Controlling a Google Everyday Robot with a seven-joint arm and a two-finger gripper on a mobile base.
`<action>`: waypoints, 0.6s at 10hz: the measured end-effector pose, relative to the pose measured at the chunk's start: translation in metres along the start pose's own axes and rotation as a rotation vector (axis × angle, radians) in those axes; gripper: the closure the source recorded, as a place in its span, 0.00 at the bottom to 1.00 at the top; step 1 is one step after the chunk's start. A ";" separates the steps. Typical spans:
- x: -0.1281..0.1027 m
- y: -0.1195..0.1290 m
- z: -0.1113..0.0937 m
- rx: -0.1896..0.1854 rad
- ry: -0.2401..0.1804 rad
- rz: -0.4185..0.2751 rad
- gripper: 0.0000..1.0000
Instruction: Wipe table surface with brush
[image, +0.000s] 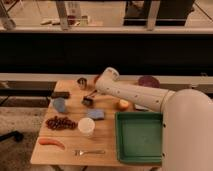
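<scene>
The table surface (107, 135) is a light tan wooden top with the items spread over it. The brush (89, 100) is a small dark blocky head resting on the table's back middle, with a thin dark handle slanting up to the right. My gripper (96, 92) is at the end of the white arm (135, 95), right at the top of that handle, just above the table. The arm reaches in from the right and hides the wrist side of the gripper.
A metal cup (81, 82) stands behind the brush and a flat black bar (60, 94) lies to its left. A blue sponge (96, 114), white cup (86, 126), grapes (60, 122), carrot (51, 142), fork (89, 152), a peach-like fruit (123, 104) and green tray (139, 137) lie nearer.
</scene>
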 end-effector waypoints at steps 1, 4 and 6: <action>-0.003 -0.005 0.003 0.005 -0.001 -0.004 0.95; -0.002 -0.011 0.006 0.014 -0.001 -0.008 0.95; -0.004 -0.011 0.007 0.014 -0.004 -0.015 0.95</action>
